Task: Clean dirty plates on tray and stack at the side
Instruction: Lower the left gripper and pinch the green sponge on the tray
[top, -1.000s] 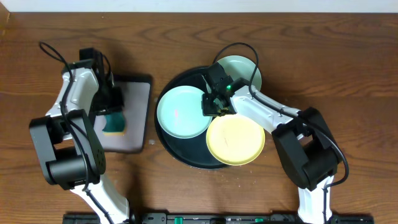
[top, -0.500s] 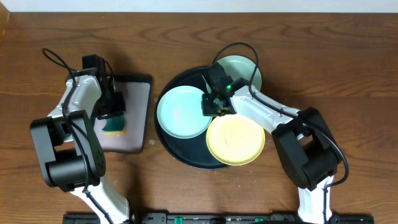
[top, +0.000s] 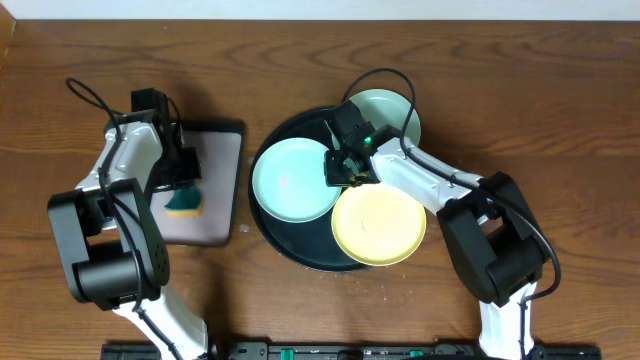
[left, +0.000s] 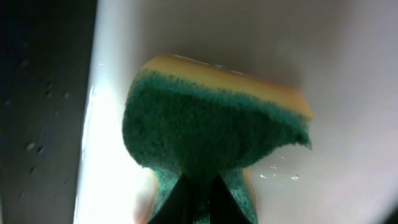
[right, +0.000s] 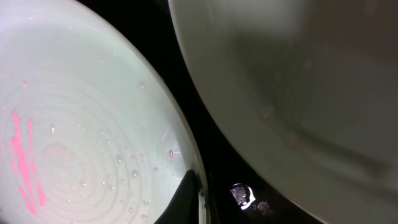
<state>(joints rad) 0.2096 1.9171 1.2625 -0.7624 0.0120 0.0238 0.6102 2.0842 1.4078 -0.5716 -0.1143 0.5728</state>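
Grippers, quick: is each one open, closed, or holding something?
Left gripper: closed on the sponge.
Right gripper: closed on the mint-blue plate, at its rim.

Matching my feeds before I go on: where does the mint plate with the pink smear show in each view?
Overhead: the smeared mint plate lies on the left of the black tray.
Left wrist: not in it; the sponge shows instead.
Right wrist: it fills the left half, the right tool at its rim.
Shared landmark: the pink smear.
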